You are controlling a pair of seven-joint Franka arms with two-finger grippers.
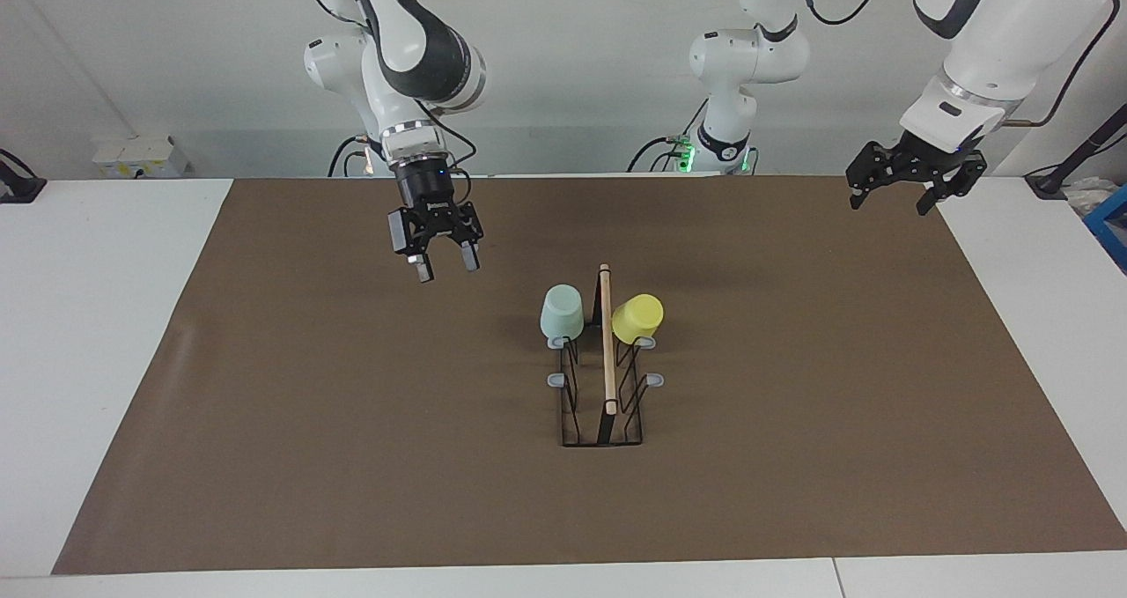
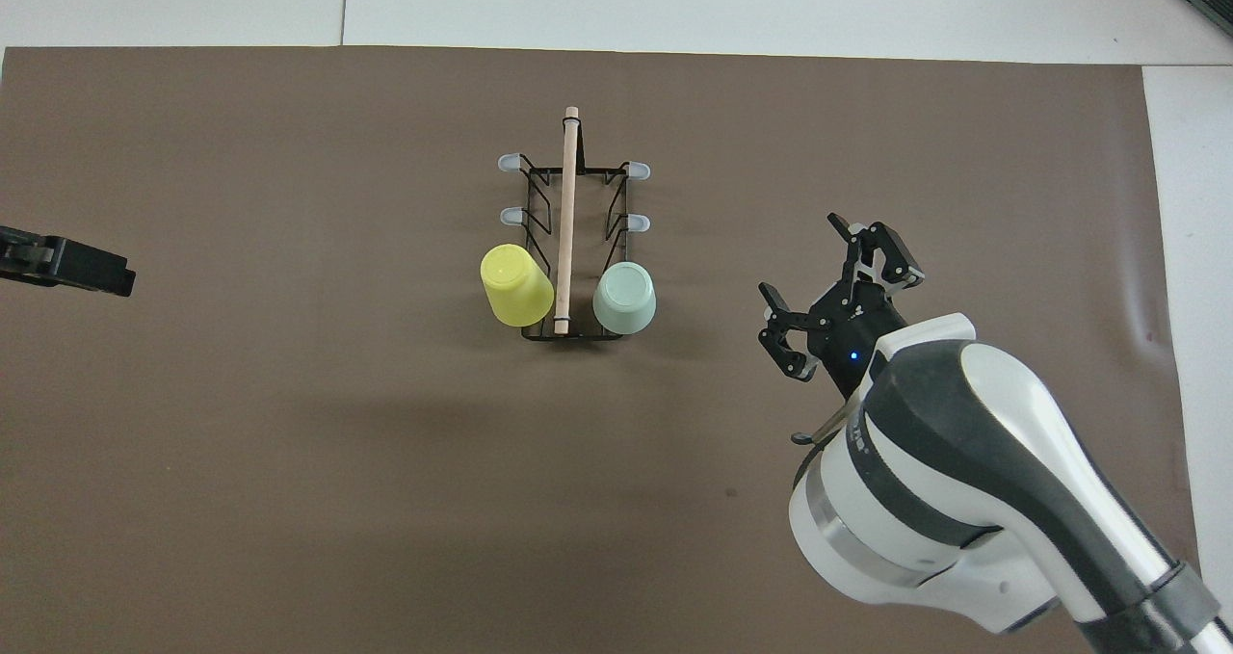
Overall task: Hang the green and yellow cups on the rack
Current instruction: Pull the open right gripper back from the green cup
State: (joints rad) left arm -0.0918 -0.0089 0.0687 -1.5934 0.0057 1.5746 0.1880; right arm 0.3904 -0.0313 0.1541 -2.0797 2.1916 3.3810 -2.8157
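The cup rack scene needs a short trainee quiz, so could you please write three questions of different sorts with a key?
1. True or false: the green cup and the yellow cup both sit upside down on the rack.
2. How many prongs are bare?
3. Which tool is over the mat beside the green cup: A left, B right?

Key: 1 true; 2 four; 3 B.

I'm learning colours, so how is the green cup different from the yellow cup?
The green cup is pale mint; the yellow cup is bright. Green sits nearly straight on its prong; yellow leans outward. Green is toward the right arm's end, yellow toward the left arm's. Both hang upside down on the rack.
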